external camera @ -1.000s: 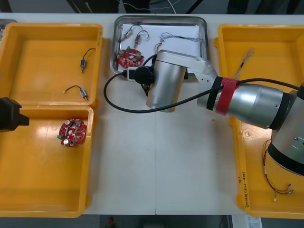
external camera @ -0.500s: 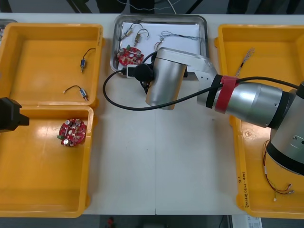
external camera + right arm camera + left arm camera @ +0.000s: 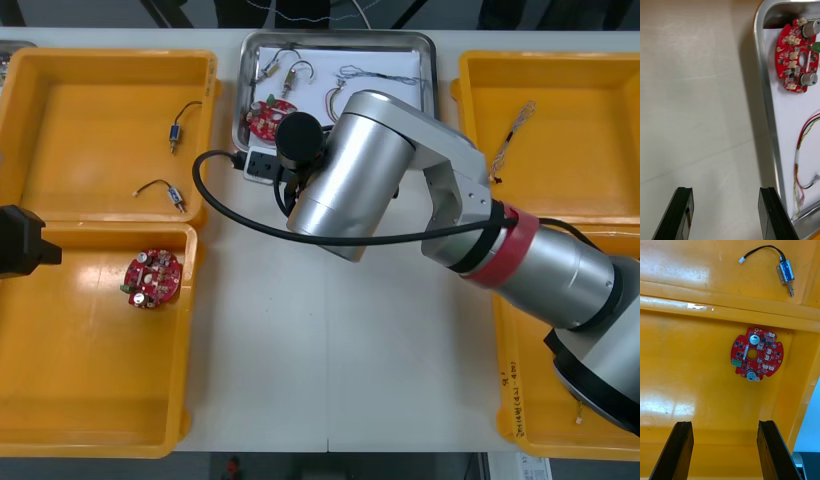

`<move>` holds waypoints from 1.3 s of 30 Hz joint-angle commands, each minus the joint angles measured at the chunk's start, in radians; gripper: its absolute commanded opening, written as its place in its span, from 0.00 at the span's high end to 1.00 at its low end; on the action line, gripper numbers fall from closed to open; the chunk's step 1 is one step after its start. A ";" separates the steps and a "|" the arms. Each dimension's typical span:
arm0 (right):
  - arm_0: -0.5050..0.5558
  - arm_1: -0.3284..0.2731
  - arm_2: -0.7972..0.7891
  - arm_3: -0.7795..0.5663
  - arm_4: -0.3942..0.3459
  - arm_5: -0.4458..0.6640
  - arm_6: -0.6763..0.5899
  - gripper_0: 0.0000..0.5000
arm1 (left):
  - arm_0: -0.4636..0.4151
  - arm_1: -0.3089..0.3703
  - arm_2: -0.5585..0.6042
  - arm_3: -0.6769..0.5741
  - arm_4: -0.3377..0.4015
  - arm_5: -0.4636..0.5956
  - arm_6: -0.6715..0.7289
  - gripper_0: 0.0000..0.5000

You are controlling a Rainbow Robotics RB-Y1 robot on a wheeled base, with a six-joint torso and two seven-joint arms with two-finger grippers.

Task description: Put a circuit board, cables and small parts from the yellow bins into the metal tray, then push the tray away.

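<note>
- Front: metal tray [image 3: 340, 38] at 12 o'clock, near rim partly hidden by right arm [image 3: 350, 180]; circuit board [image 3: 272, 118] inside.
- Right wrist: right tool [image 3: 726, 195] wide over desk [image 3: 696, 93] beside tray; cable [image 3: 797, 157] cut off.
- Left wrist: left tool [image 3: 724, 427] wide over yellow bin [image 3: 685, 371].

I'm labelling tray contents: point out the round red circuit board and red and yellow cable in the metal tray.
Round red circuit board [image 3: 790, 56]: right wrist view, red face beside its centre hole.
Red and yellow cable [image 3: 798, 153]: right wrist view, on its curved stretch.
</note>
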 commanded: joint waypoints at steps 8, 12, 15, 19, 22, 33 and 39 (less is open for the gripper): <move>0.181 0.020 -0.210 -0.408 0.003 0.392 -0.006 0.00 | 0.021 0.043 0.026 -0.029 0.008 0.006 -0.104 0.00; 0.242 0.022 -0.302 -0.504 0.002 0.392 -0.020 0.00 | 0.021 0.043 0.026 -0.029 0.008 0.006 -0.104 0.00; 0.307 0.019 -0.388 -0.578 -0.004 0.392 -0.033 0.00 | 0.021 0.043 0.026 -0.029 0.008 0.006 -0.104 0.00; 0.380 0.001 -0.497 -0.662 -0.047 0.392 -0.092 0.00 | 0.021 0.043 0.026 -0.029 0.008 0.006 -0.104 0.00; 0.425 -0.018 -0.567 -0.719 -0.093 0.392 -0.175 0.00 | 0.021 0.043 0.026 -0.029 0.008 0.006 -0.104 0.00; 0.592 -0.131 -0.840 -0.787 -0.248 0.392 -0.332 0.00 | 0.021 0.043 0.026 -0.029 0.008 0.006 -0.104 0.00; 0.689 -0.197 -1.012 -0.787 -0.339 0.392 -0.335 0.00 | 0.021 0.043 0.026 -0.029 0.008 0.006 -0.104 0.00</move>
